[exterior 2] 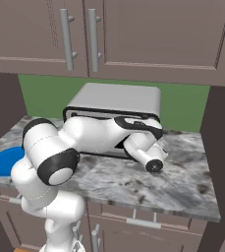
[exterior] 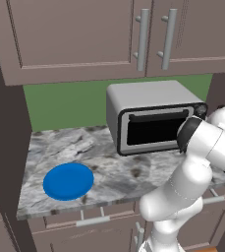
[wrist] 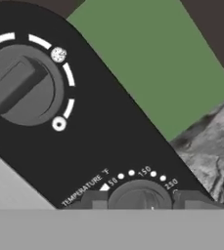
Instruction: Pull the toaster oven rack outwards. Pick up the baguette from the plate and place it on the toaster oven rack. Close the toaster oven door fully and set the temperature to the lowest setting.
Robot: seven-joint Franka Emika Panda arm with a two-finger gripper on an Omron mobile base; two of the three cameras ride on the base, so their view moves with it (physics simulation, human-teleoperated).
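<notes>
The toaster oven (exterior: 148, 98) stands on the counter with its door (exterior: 155, 130) shut against the frame. Its dark glass hides the rack and the baguette. The blue plate (exterior: 68, 181) lies bare at the counter's front left. In the hand view my gripper (wrist: 143, 201) is shut on the temperature knob (wrist: 139, 194) of the black knob panel (wrist: 108, 141). One fingertip (wrist: 95, 200) sits on each side of the knob. A white pointer mark sits by the "50" mark. A second knob (wrist: 18, 85) is higher on the panel. My arm (exterior 2: 99, 135) reaches across the oven front.
Wall cabinets with bar handles (exterior: 142, 39) hang above the oven. A dark side wall (exterior: 224, 88) stands close to the oven's right. The marble counter (exterior: 109, 167) has free room in front of the oven. The plate's edge (exterior 2: 3, 161) shows at the left.
</notes>
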